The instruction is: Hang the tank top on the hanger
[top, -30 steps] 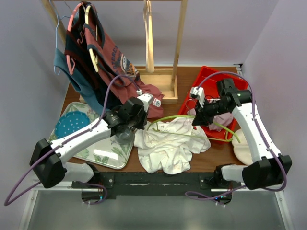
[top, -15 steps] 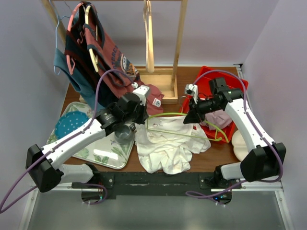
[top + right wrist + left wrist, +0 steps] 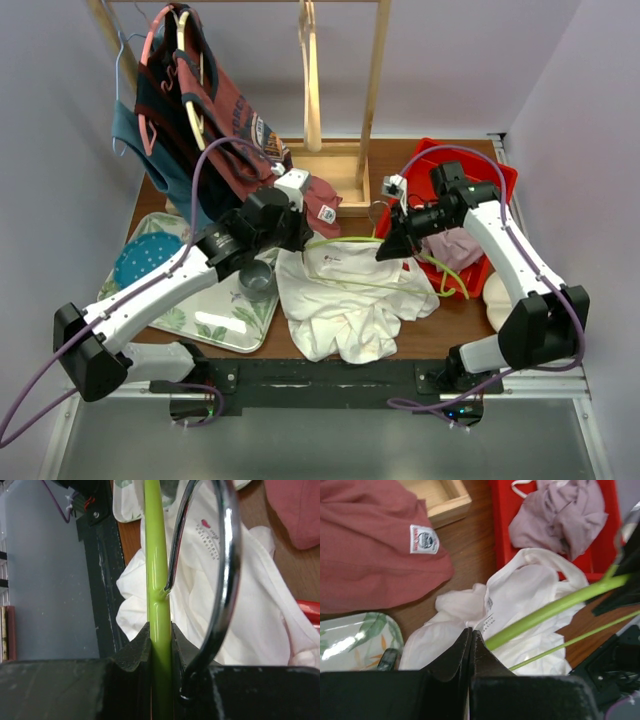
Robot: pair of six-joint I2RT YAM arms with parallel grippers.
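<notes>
The white tank top lies crumpled on the table near the front; its small red print faces up. My left gripper is shut on the top's far-left edge and holds it raised; in the left wrist view the jaws pinch white fabric. My right gripper is shut on the lime-green hanger beside its metal hook. The green bar reaches across the top towards the left gripper and also shows in the left wrist view.
A red bin holding a mauve cloth stands at the right. A floral tray with a blue plate and a cup is at the left. A wooden rack with hung clothes stands behind, a faded-red shirt at its foot.
My right gripper has moved left with the hanger, over the tank top. My left gripper has moved away from me, lifting the top's edge and stretching it out.
</notes>
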